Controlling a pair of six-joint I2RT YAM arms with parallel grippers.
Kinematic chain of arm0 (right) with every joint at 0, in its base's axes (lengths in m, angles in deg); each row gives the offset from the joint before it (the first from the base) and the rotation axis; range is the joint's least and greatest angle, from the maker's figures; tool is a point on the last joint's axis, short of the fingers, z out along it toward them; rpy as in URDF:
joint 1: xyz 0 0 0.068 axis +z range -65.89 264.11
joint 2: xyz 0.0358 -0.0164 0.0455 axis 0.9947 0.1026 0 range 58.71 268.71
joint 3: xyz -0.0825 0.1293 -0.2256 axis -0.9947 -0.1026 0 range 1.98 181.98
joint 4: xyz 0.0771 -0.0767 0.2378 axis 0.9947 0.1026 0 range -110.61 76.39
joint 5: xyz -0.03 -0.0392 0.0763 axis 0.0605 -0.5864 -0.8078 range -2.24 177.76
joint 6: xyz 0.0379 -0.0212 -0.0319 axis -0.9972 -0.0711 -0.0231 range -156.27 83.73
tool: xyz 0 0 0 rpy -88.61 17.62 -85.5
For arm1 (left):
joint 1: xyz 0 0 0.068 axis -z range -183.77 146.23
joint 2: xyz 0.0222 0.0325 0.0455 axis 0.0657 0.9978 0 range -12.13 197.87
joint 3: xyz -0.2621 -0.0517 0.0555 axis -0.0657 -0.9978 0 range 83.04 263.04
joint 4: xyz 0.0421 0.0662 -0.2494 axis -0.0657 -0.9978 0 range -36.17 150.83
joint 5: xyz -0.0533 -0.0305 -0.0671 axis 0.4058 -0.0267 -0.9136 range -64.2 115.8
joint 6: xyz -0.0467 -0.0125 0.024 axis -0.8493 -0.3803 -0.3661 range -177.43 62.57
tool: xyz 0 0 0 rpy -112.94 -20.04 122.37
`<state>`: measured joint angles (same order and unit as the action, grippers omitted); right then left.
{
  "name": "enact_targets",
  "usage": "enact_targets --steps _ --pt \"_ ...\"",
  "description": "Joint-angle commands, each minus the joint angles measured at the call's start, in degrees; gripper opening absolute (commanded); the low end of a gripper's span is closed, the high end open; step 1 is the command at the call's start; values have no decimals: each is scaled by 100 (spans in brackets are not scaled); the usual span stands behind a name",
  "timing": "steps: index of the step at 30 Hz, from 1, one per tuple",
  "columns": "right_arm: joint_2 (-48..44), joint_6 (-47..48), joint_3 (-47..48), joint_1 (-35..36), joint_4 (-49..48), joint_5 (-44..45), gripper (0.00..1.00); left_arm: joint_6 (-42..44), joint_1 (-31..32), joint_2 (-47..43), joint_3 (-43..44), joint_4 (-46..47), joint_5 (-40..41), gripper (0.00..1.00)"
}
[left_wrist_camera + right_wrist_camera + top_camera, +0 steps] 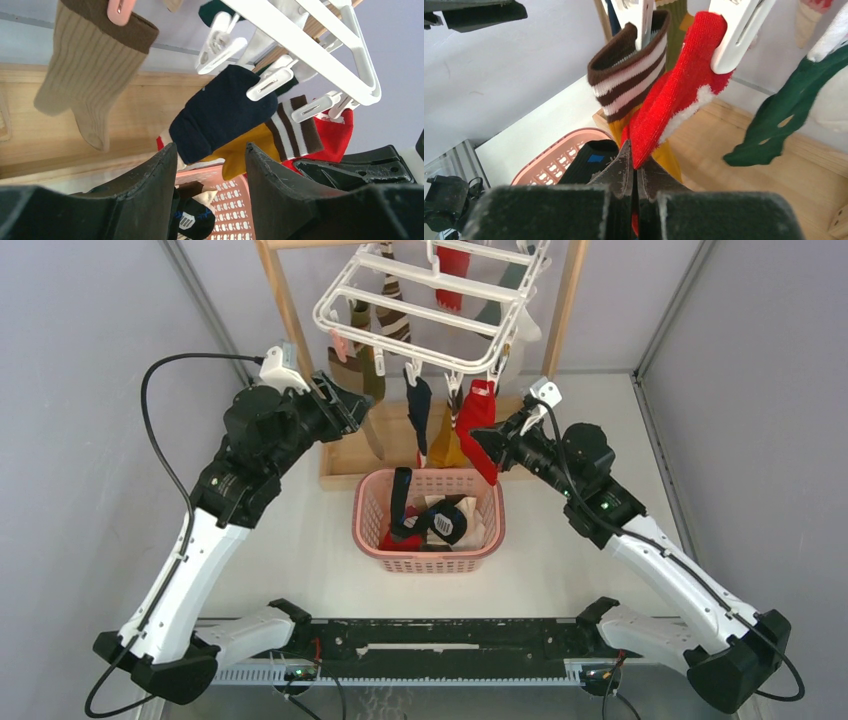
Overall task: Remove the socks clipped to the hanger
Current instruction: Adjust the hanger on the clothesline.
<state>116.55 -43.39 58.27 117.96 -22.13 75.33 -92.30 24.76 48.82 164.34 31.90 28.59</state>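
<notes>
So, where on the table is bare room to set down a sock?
Bare table lies left and right of the pink basket, and between it and the black rail. Crowded behind the basket: hanging socks, left gripper, right gripper, wooden rack base.

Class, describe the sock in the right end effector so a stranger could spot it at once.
Find the white hanger above the pink basket. In its row of clips nearest the arms, the right end effector pinches the red sock. Its neighbours are a navy sock and a brown-striped sock; only this one is red.
</notes>
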Motion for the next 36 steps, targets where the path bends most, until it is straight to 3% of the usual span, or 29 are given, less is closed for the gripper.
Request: enact_targets --steps 1,18,36 --pt "37 187 214 266 -70 220 0 138 47 -194 -149 65 24 56" --pt "920 491 1068 1297 -68 608 0 156 162 -451 -528 46 81 57" --pt "726 545 1000 1135 126 810 0 200 507 -312 -852 458 47 67"
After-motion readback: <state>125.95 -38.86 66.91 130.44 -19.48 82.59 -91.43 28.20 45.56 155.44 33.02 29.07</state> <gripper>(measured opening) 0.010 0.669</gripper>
